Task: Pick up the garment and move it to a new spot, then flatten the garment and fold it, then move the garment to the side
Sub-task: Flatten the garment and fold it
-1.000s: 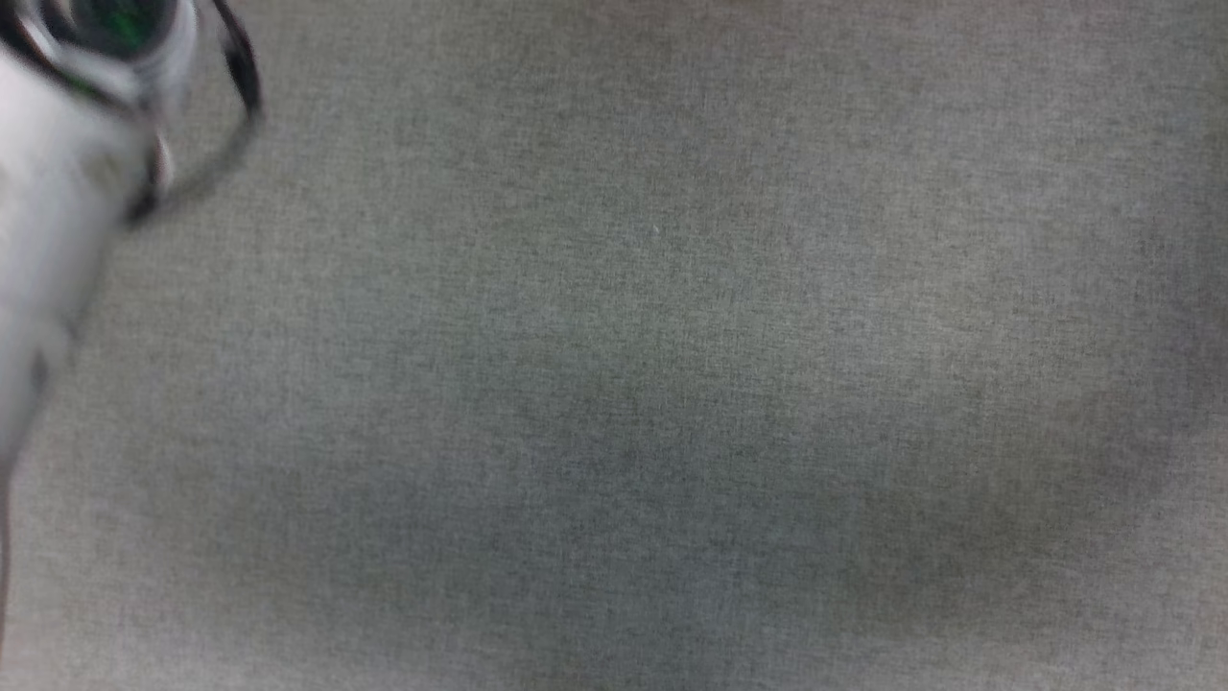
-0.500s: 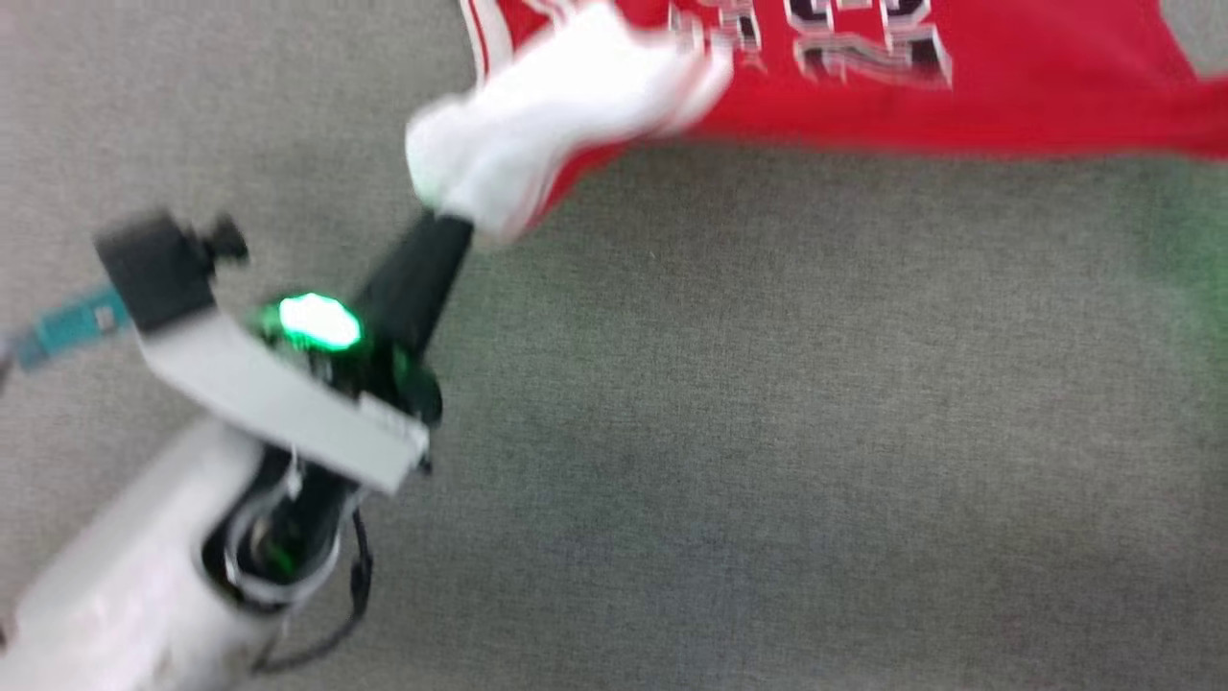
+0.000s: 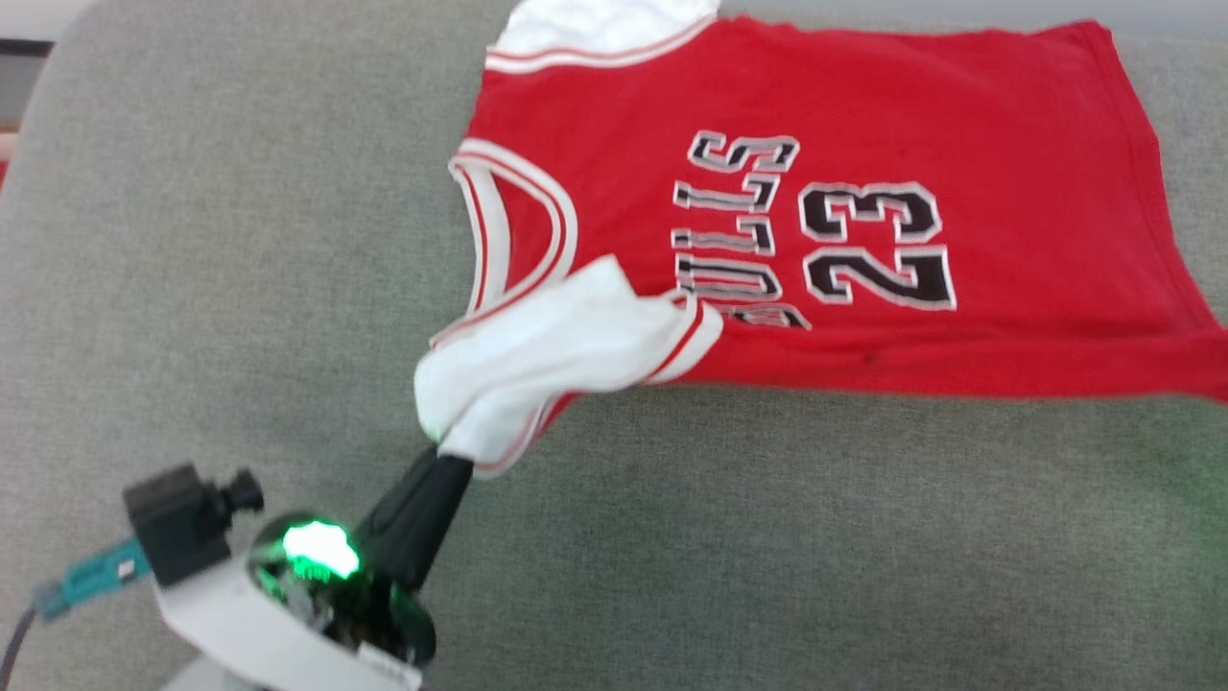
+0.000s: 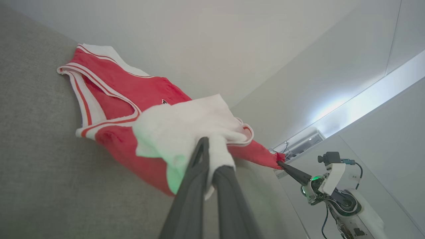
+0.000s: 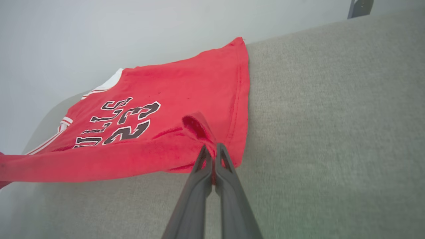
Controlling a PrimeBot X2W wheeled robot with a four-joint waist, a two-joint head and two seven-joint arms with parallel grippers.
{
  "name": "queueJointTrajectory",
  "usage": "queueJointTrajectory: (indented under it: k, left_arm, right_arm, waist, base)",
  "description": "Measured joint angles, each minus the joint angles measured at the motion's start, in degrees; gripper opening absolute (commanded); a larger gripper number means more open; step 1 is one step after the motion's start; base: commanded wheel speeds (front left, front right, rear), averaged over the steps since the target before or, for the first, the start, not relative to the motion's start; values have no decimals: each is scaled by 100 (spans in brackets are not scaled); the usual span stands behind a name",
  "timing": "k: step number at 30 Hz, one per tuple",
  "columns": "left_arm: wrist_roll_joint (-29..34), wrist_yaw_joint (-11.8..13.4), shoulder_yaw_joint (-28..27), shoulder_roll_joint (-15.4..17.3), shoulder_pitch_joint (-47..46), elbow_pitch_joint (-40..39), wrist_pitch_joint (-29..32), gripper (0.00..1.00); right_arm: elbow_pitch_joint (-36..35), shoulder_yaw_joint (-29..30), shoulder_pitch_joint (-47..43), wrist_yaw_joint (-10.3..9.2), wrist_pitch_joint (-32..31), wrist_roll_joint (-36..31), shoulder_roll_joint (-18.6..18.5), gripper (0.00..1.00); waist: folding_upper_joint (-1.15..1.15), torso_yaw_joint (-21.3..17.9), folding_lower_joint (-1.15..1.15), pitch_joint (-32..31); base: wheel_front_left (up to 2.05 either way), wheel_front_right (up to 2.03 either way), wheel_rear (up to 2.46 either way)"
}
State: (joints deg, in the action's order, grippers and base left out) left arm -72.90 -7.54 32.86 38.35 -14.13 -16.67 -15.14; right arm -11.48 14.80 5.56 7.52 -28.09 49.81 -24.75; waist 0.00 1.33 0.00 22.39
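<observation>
Fingers of the left gripper [image 3: 447,463] clench a bunched white sleeve at seven o'clock. Those of the right gripper [image 5: 212,152] pinch the hem corner near four o'clock. The bright red soft jersey shirt with white panels [image 3: 863,115] lies spread on a grey cloth-covered table [image 3: 192,240]. Light and limp, it likely handles best by its corners.

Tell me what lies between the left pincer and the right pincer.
The garment: the left pincer grips its white sleeve, the right pincer its red corner, and red fabric spans between them, seen in the left wrist view.
</observation>
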Motion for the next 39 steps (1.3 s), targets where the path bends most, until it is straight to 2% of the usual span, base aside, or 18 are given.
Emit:
queueJointTrajectory:
  k: [9, 13, 18, 24, 31, 39]
  left_arm:
    - [431, 0, -367, 124, 1012, -691, 0, 0]
    - [521, 0, -423, 157, 996, -617, 0, 0]
    - [474, 0, -302, 110, 603, -332, 43, 0]
    - [456, 0, -194, -226, -137, 383, 49, 0]
    - [491, 0, -146, -832, -828, 1256, 25, 0]
    - [846, 0, -700, -1570, -1179, 2154, 7, 0]
  right_arm:
    - [-1129, 639, -1067, -1, -509, -63, 727, 0]
    - [-1229, 686, -1023, -1, -687, -120, 818, 0]
    - [-1006, 564, -508, -1, -824, -202, 803, 0]
    - [-598, 498, 48, -1, -767, -388, 765, 0]
    - [-124, 497, 465, -1, -544, -486, 838, 0]
    - [324, 459, 725, 0, -274, -555, 858, 0]
  waist:
    - [0, 42, 0, -100]
    - [0, 32, 0, -71]
    - [0, 2, 0, -3]
    - [0, 69, 0, 82]
    - [0, 132, 0, 282]
    - [0, 171, 0, 561]
  base:
    - [0, 0, 0]
    - [0, 0, 0]
    - [0, 0, 0]
    - [0, 0, 0]
    - [0, 0, 0]
    - [0, 0, 0]
